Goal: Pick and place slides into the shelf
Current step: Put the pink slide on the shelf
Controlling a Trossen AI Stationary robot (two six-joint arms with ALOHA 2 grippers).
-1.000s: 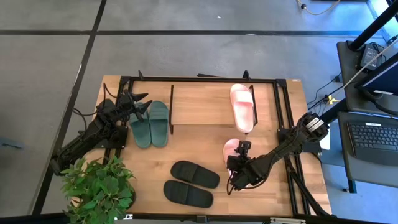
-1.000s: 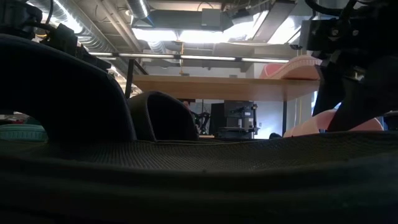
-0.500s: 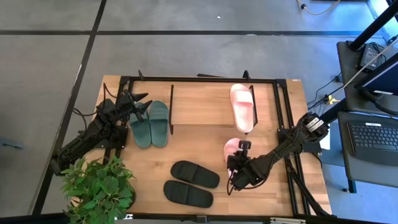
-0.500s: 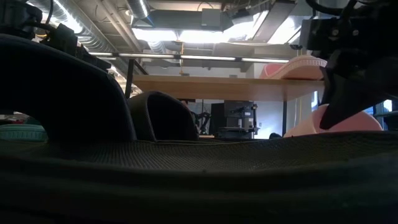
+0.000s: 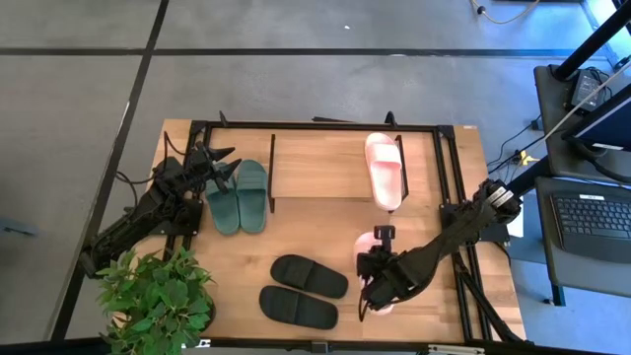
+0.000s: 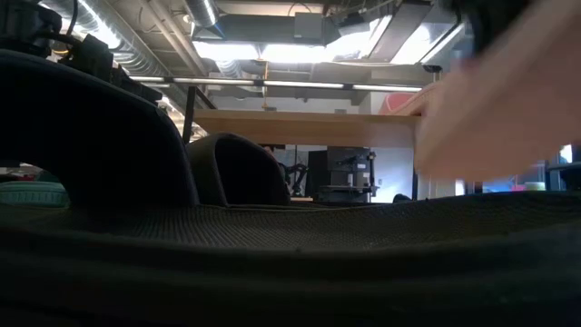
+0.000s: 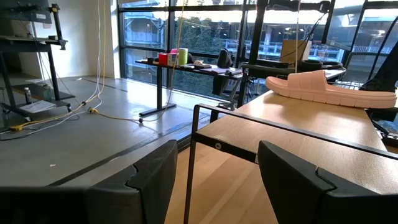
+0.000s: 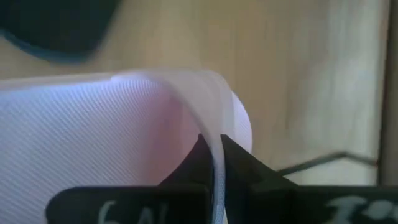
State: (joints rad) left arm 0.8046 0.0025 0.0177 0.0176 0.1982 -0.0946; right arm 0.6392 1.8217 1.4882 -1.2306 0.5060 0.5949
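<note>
pink slide | green pair | black pair (ribbed) | black shelf

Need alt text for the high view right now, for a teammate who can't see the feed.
From above, the right gripper is shut on a pink slide near the table's front edge, beside a black pair. The other pink slide lies in the black shelf; the open left gripper sits by the green pair.
</note>
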